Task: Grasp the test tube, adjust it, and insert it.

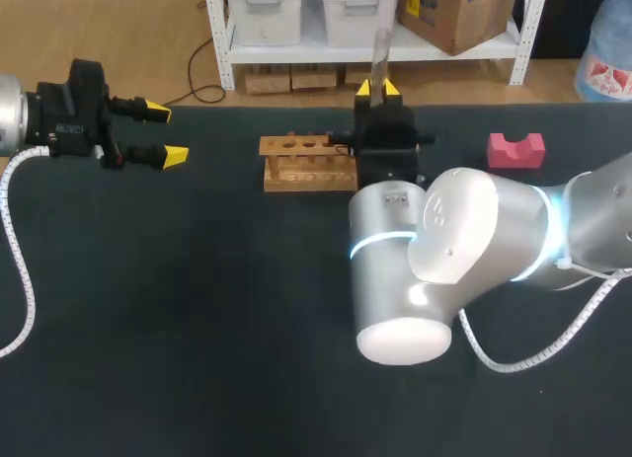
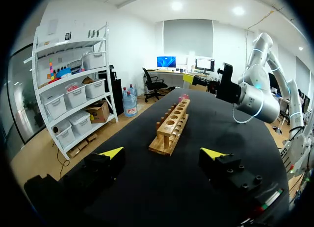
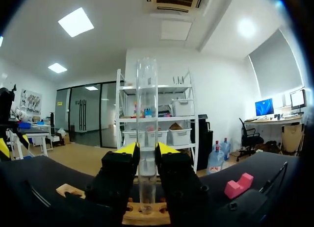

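Right wrist view: right gripper (image 3: 146,149) pinches the test tube (image 3: 146,99) upright near its lower end, over the wooden rack (image 1: 308,163) by the far edge of the dark table (image 1: 178,339), probably lined up to drop into 1 hole; left gripper (image 1: 166,133) spread near the left edge; pink block (image 1: 515,149) far right.

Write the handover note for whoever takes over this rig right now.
Right gripper: shut on the test tube, held upright by the wooden rack's right end.
Left gripper: open, empty, off to the rack's left.
Done: tube grasped and upright.
Left: seat it in a rack hole and release. Whether its lower end has entered a hole cannot be told.
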### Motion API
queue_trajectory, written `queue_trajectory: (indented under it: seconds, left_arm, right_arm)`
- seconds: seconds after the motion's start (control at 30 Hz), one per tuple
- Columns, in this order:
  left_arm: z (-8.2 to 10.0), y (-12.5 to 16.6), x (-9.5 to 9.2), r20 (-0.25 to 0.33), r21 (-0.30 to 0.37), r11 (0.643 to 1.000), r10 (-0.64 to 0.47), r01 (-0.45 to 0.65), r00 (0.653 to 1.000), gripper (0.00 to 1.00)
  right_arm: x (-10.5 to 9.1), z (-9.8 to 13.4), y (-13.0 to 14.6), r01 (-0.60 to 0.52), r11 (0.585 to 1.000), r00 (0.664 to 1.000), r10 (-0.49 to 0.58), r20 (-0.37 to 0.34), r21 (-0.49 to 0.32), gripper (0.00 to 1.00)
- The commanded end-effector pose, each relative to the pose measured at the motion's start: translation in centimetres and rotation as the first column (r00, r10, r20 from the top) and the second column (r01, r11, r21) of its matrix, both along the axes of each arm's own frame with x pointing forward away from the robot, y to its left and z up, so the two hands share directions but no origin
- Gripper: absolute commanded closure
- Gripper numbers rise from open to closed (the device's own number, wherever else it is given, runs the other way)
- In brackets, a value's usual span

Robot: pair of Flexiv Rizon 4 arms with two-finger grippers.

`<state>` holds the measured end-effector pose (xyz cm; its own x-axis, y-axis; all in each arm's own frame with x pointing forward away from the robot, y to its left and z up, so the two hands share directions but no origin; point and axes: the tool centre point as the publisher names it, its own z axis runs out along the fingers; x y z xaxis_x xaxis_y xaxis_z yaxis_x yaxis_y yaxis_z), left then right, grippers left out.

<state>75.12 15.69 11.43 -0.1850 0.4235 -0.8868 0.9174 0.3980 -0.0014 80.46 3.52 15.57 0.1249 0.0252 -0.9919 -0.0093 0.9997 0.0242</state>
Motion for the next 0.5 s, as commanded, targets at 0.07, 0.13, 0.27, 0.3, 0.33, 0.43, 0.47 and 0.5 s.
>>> queue_trajectory:
  seconds: [0.07,0.13,0.27,0.3,0.33,0.43,0.47,0.5]
  left_arm:
    - [-0.1,0.1,0.0,0.004,-0.004,1.0,-0.001,0.001,1.0,0.0]
    - [-0.1,0.1,0.0,0.004,-0.004,1.0,-0.001,0.001,1.0,0.0]
    - [-0.1,0.1,0.0,0.004,-0.004,1.0,-0.001,0.001,1.0,0.0]
    - [-0.1,0.1,0.0,0.004,-0.004,1.0,-0.001,0.001,1.0,0.0]
    - [-0.1,0.1,0.0,0.004,-0.004,1.0,-0.001,0.001,1.0,0.0]
    - [-0.1,0.1,0.0,0.004,-0.004,1.0,-0.001,0.001,1.0,0.0]
    - [-0.1,0.1,0.0,0.004,-0.004,1.0,-0.001,0.001,1.0,0.0]
    - [-0.1,0.1,0.0,0.004,-0.004,1.0,-0.001,0.001,1.0,0.0]
  right_arm:
    - [0.1,-0.5,-0.1,-0.305,0.951,0.952,0.305,-0.007,-0.044,1.0]
    - [0.3,-0.8,0.0,-0.308,0.95,0.951,0.308,-0.011,-0.045,1.0]
    - [0.7,-1.1,0.4,-0.316,0.947,0.949,0.316,-0.017,-0.048,1.0]
    - [0.7,-1.2,0.4,-0.319,0.947,0.948,0.318,-0.018,-0.048,1.0]
    - [0.8,-1.3,0.5,-0.321,0.946,0.947,0.321,-0.02,-0.047,1.0]
    - [1.0,-1.6,0.7,-0.326,0.944,0.945,0.325,-0.023,-0.046,1.0]
    - [1.1,-1.7,0.7,-0.326,0.944,0.945,0.326,-0.023,-0.044,1.0]
    - [1.1,-1.8,0.8,-0.326,0.944,0.945,0.326,-0.023,-0.042,1.0]
